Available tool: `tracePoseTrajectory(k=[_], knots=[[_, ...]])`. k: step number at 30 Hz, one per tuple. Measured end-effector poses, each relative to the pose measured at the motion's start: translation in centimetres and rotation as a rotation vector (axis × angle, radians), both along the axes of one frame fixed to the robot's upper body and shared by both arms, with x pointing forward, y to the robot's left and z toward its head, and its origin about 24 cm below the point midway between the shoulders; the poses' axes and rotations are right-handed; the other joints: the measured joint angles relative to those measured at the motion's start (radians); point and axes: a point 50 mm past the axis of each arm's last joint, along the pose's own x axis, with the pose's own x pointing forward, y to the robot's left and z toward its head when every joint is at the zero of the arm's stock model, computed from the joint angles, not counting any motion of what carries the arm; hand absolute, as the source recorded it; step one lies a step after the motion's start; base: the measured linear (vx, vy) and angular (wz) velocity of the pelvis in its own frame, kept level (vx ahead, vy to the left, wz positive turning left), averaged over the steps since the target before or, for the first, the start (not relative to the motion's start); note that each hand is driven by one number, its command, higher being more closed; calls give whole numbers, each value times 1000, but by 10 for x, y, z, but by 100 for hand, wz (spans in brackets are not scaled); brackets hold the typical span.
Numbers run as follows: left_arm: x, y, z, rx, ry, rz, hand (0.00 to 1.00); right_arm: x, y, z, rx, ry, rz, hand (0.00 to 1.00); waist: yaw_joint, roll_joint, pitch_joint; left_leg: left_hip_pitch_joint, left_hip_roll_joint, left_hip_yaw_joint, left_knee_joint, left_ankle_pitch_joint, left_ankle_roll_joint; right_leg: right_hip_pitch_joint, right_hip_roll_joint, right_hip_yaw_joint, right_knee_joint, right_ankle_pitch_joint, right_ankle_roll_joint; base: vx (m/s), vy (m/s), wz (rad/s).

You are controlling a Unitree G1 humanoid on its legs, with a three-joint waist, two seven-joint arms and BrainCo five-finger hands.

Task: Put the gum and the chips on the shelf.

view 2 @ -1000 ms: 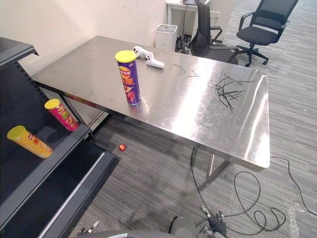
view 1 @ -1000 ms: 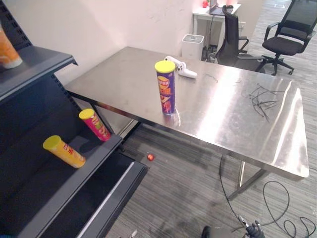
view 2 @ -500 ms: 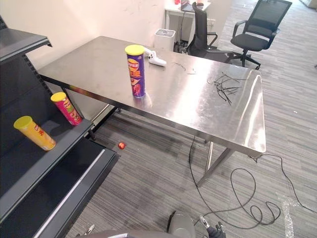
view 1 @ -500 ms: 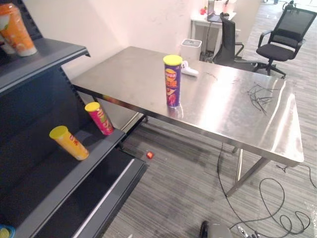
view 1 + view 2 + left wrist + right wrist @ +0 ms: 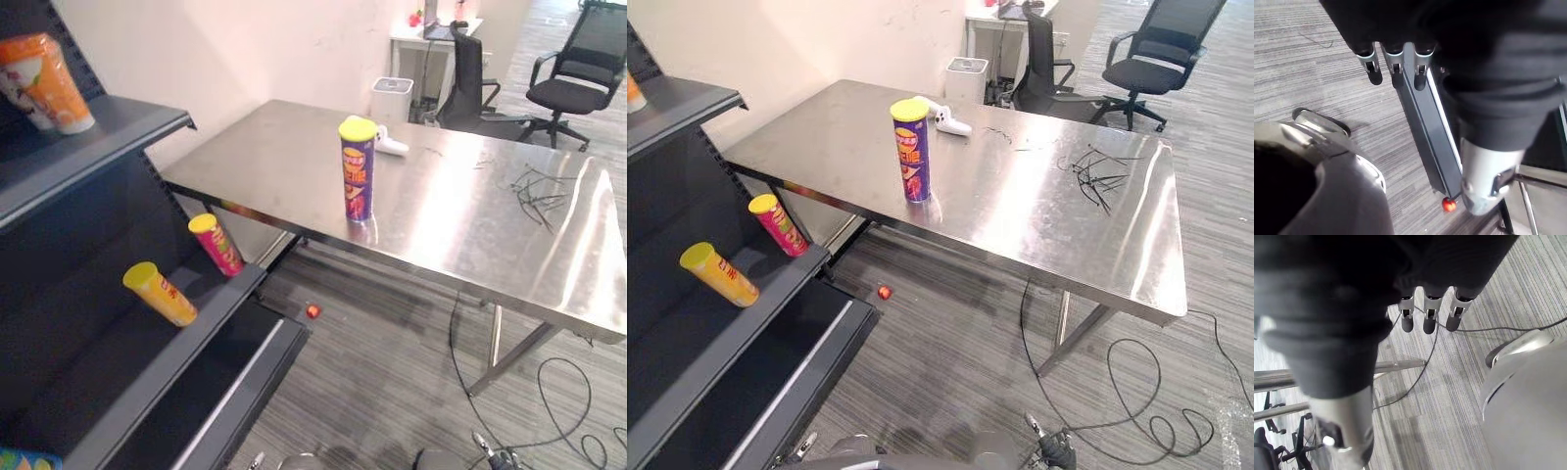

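Only the camera and both hands have shifted since a second ago; every can sits as before. Hanging over the floor, the left hand (image 5: pixel 1396 68) and right hand (image 5: pixel 1430 316) keep loose, straight fingers and hold nothing. On the bench (image 5: pixel 470 225), the purple chips can (image 5: pixel 358 168) stands upright near the front edge, bare steel around it. On the shelf (image 5: pixel 127 362), a yellow can (image 5: pixel 162 294) and a pink can (image 5: pixel 218 245) stand upright. Between shelf and bench, a small red thing (image 5: pixel 313 310) lies on open floor.
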Motion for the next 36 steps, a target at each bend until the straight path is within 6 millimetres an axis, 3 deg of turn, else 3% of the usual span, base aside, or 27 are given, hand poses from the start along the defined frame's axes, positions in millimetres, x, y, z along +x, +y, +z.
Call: tracePoseTrajectory(k=[4, 8, 11, 13, 14, 18, 22, 27, 28, 30, 32, 36], knots=[[-2, -2, -2, -9, 33, -60, 0, -16, -2, -5, 7, 64, -55, 0, -4, 10, -9, 38, -34, -56, -20, 5, 8, 39, -5, 22, -78, 40, 19, 172, 106, -27], [-5, 7, -3, 3, 54, -109, 0, -28, 5, -11, 34, 120, -80, 0, -23, -11, -27, 66, -51, -56, -74, 10, 15, 82, -8, 17, -190, 101, 21, 90, 80, -14], [-3, 16, -1, 19, 47, -143, 0, -32, 13, -14, 51, 147, -93, 0, -21, -45, -25, 61, -57, -61, -80, 13, 20, 104, -11, -1, -251, 137, 20, -8, 47, 0], [-4, 18, 0, 23, 48, -149, 0, -33, 13, -14, 45, 161, -122, 0, -19, -51, -29, 55, -59, -63, -88, 14, 22, 106, -12, -6, -275, 149, 22, -51, 15, 5], [-3, 19, 0, 26, 49, -163, 0, -33, 12, -13, 34, 159, -158, 0, -19, -61, -36, 47, -60, -76, -90, 15, 24, 106, -12, -14, -282, 154, 21, -55, -9, 13], [-1, 20, 0, 31, 46, -177, 0, -33, -1, -9, -9, 149, -331, 0, -10, -60, -35, 45, -56, -81, -106, 24, 28, 106, -7, -27, -307, 169, 18, -68, -31, 2], [-1, 21, 1, 29, 40, -173, 0, -27, -31, 5, -104, 71, -595, 0, -3, -70, -33, 46, -41, -77, -106, 22, 22, 107, 8, -22, -321, 173, 7, -42, -37, -7], [-3, 24, 3, 30, 19, -155, 0, -6, -96, 56, -351, -172, -842, 0, 3, -83, -40, 45, -29, -71, -106, 17, 14, 111, 20, -18, -340, 180, 1, 15, -13, -5], [-3, 24, 4, 31, 13, -156, 0, 4, -114, 80, -425, -285, -898, 0, 4, -88, -43, 45, -26, -68, -106, 16, 13, 112, 22, -18, -342, 185, 8, 60, -1, -3], [-4, 25, 5, 33, 8, -157, 0, 16, -127, 107, -494, -414, -912, 0, 4, -91, -47, 47, -21, -66, -106, 16, 12, 111, 23, -19, -343, 186, 10, 60, -3, -3], [-3, 25, 5, 28, 10, -159, 0, 40, -138, 152, -576, -617, -887, 0, 4, -96, -51, 45, -18, -63, -107, 14, 11, 108, 24, -19, -342, 187, 11, 61, 1, -2], [-2, 28, 7, 28, 10, -166, 0, 73, -138, 205, -681, -851, -753, 0, 5, -113, -60, 29, -22, -65, -105, 12, 10, 98, 27, -20, -343, 187, 11, 46, 8, 0]])
